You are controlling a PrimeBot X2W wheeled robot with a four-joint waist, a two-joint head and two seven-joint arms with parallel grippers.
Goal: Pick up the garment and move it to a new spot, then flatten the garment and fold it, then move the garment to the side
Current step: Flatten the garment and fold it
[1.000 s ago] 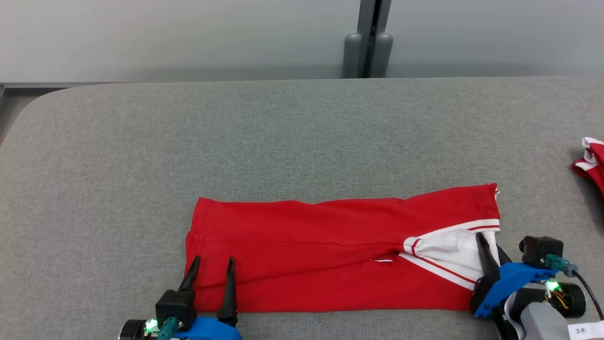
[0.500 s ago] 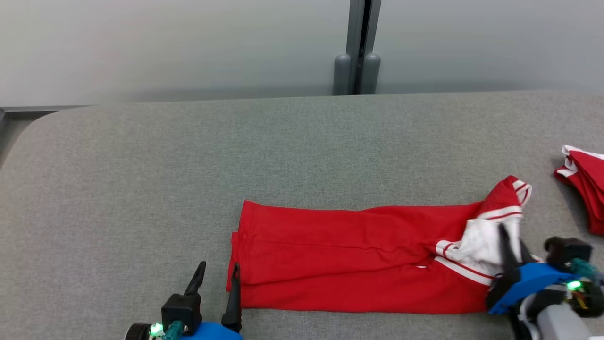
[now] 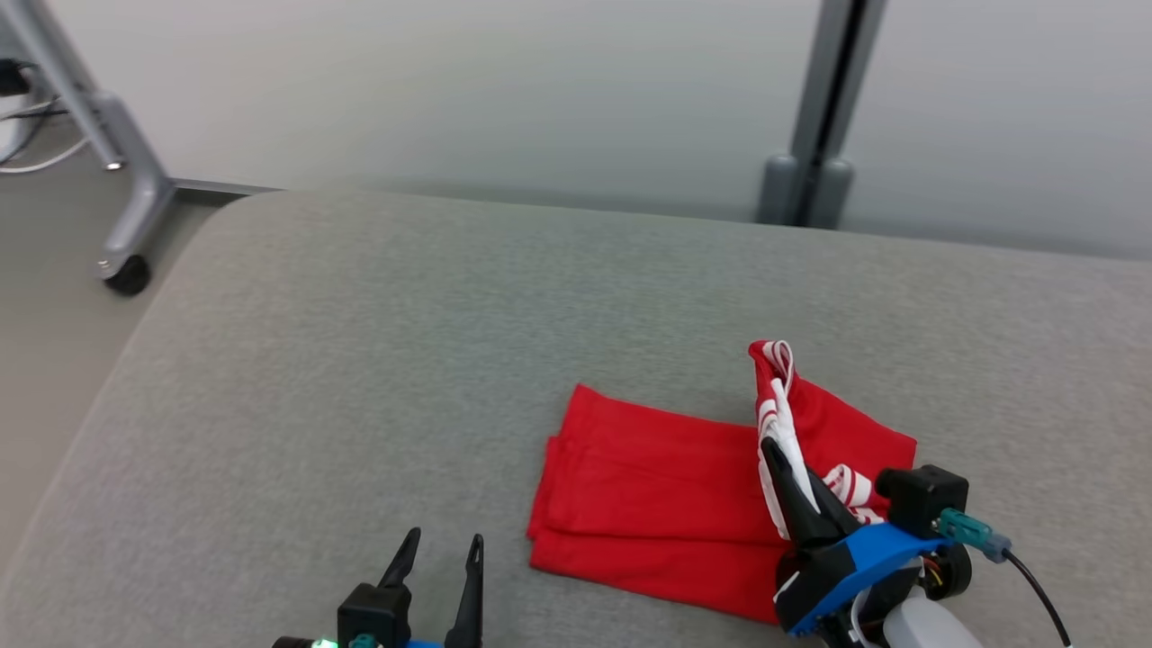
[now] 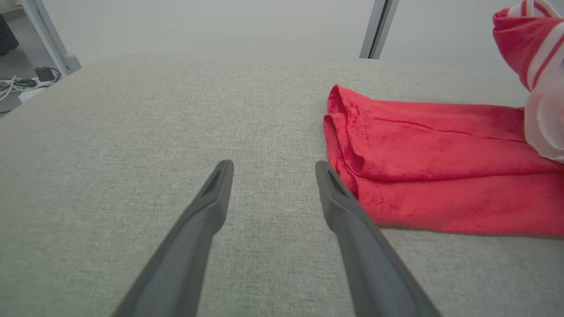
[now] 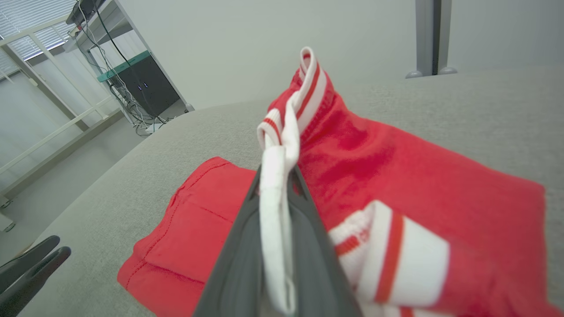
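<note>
1. Raised and carried leftward over the past second, the striped end of the red garment now stands above its flat half. The head camera has also swung, bringing a wheeled stand leg into the upper left.
2. Lower left of the head view: the left hand sits low over the grey desk, fingers spread wide and empty, near the garment's layered left edge.
3. Centre-right: the garment lies doubled on the desk, soft, light and limp. It will likely sag and slide wherever unsupported, so the thicker banded hem and the corners look the best holds.
4. Lower right: the right hand is pinched tight on the white-and-red band, holding that end up.
</note>
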